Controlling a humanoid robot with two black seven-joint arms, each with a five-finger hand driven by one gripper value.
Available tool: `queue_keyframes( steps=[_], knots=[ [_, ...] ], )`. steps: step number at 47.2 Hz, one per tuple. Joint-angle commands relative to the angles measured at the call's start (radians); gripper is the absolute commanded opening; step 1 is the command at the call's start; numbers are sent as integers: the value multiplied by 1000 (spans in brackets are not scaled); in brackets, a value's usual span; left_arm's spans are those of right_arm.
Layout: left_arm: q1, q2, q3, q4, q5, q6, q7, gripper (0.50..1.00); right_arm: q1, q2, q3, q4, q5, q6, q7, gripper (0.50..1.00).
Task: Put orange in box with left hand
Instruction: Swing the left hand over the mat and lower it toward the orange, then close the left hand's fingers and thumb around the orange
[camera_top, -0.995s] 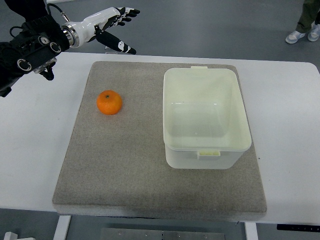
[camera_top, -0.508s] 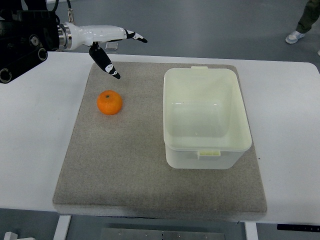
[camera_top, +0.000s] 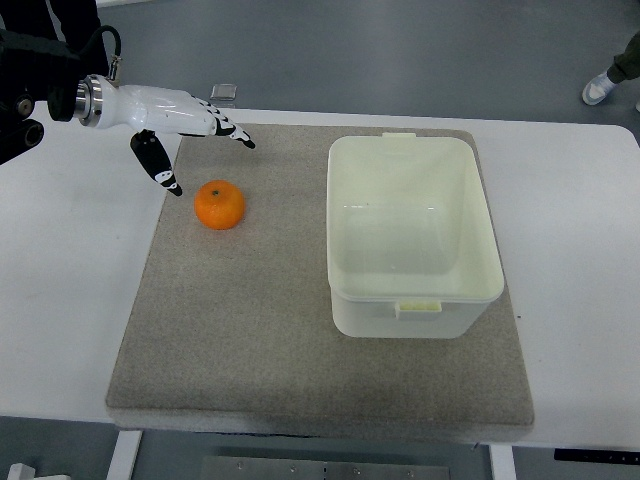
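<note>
An orange (camera_top: 219, 204) lies on the left part of a grey mat (camera_top: 250, 340). A pale, open, empty plastic box (camera_top: 410, 236) stands on the mat's right part. My left hand (camera_top: 190, 135), white with black fingertips, comes in from the upper left. It hovers just above and to the left of the orange, fingers spread, thumb (camera_top: 158, 164) pointing down beside the fruit. It holds nothing and does not touch the orange. The right hand is out of view.
The mat lies on a white table (camera_top: 70, 290). A small grey object (camera_top: 224, 92) sits at the table's far edge. A person's shoe (camera_top: 602, 86) shows on the floor at the top right.
My left hand has come down and back to the left, from above the mat's far edge to just beside the orange. The orange and box have not moved.
</note>
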Motion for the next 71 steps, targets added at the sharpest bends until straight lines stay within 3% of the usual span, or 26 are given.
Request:
queue_keyframes(
  steps=[1, 45, 71],
  knots=[
    [5, 1, 1, -6, 6, 0, 0, 969, 0, 0, 0, 0, 0, 0, 0, 944],
    [111, -1, 13, -19, 19, 45, 0, 986, 0, 0, 0, 0, 0, 0, 0, 944],
    [142, -32, 12, 44, 55, 106, 0, 986, 0, 0, 0, 0, 0, 0, 0, 944]
  ],
)
